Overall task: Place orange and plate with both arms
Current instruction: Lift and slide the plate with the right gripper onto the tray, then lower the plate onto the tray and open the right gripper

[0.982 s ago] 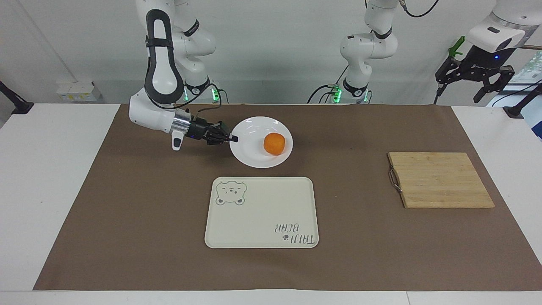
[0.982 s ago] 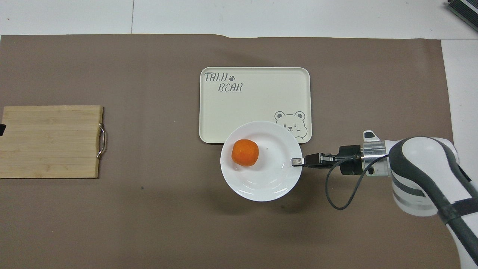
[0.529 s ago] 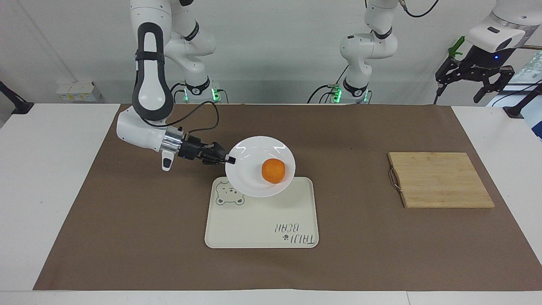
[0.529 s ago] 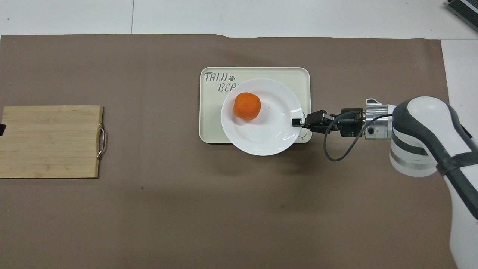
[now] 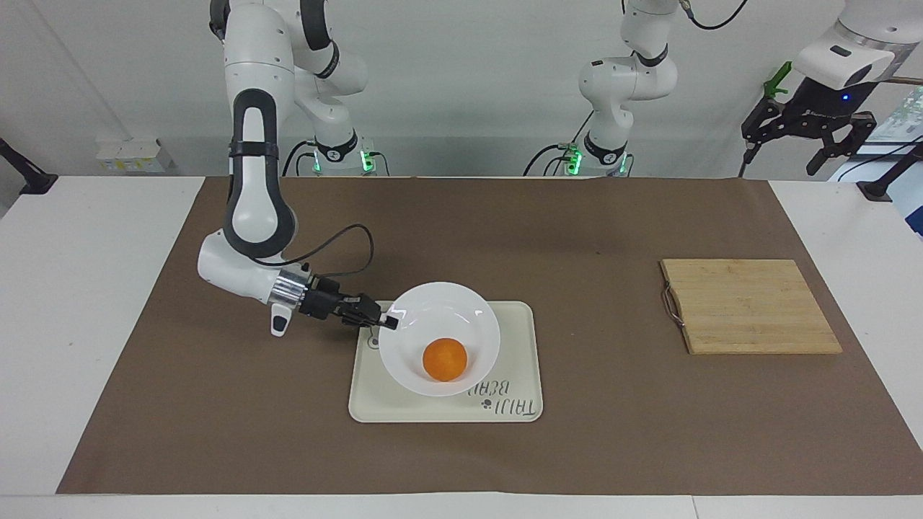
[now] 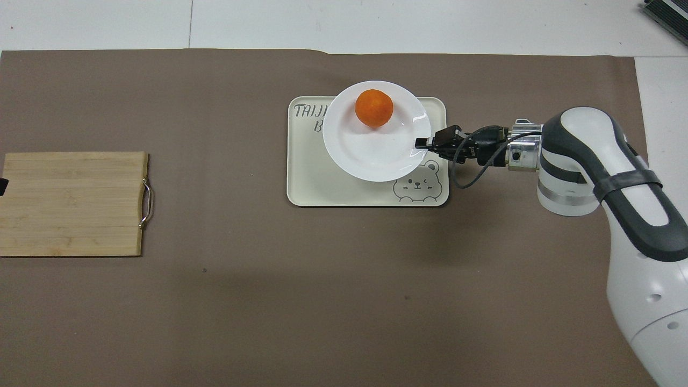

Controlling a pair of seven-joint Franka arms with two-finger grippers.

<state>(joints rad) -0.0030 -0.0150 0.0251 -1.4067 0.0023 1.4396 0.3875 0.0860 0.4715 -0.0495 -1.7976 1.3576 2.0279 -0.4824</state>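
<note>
Orange [image 5: 444, 359], small round bright-orange fruit, no long axis to speak of; sits in the round glossy white plate [image 5: 461, 317], on the part of the dish farther from the robots. Plate round too, no long axis; looks tilted in facing view, rim farther from robots lower, whether it touches the tray can't tell. Plate is over the rectangular cream tray w/ bear drawing [image 5: 515, 360], covering part of the "TAIJI BEAR" lettering in overhead view.

Right gripper [image 5: 389, 322] fingers pinched closed on plate rim, at the edge toward right arm's end of table; arm comes in low, nearly horizontal. Orange lies apart from the fingertips, about half the dish's width away, not touching gripper.

Left gripper [image 5: 807, 137] jaws spread wide, holds nothing, waiting high off the left arm's end of table.

Bamboo cutting board w/ metal handle [image 5: 750, 306] on brown mat [image 5: 216, 404], well apart from tray, toward left arm's end.
</note>
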